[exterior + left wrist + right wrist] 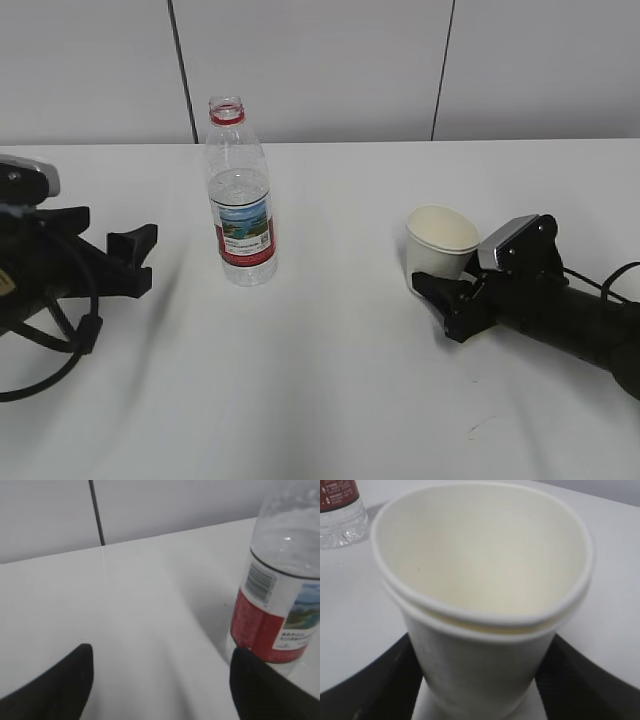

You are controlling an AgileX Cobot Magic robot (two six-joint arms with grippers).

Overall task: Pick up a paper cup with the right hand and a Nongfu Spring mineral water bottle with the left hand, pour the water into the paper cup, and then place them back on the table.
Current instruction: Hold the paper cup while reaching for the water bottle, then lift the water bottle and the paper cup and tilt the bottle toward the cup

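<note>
The Nongfu Spring mineral water bottle (241,205) stands upright and uncapped on the white table (320,390), left of the middle, with water in it. My left gripper (140,257) is open and empty, low over the table to the left of the bottle. In the left wrist view the bottle (280,605) stands just beyond the right fingertip of the gripper (162,652). The paper cup (441,236) stands at the right. My right gripper (440,290) has a finger against each side of the cup's lower wall. In the right wrist view the cup (480,575) fills the frame and shows empty.
A grey panelled wall with dark seams (182,70) runs behind the table's far edge. The bottle's base shows at the top left of the right wrist view (340,515). The left arm's cables (50,340) loop low over the table at the left.
</note>
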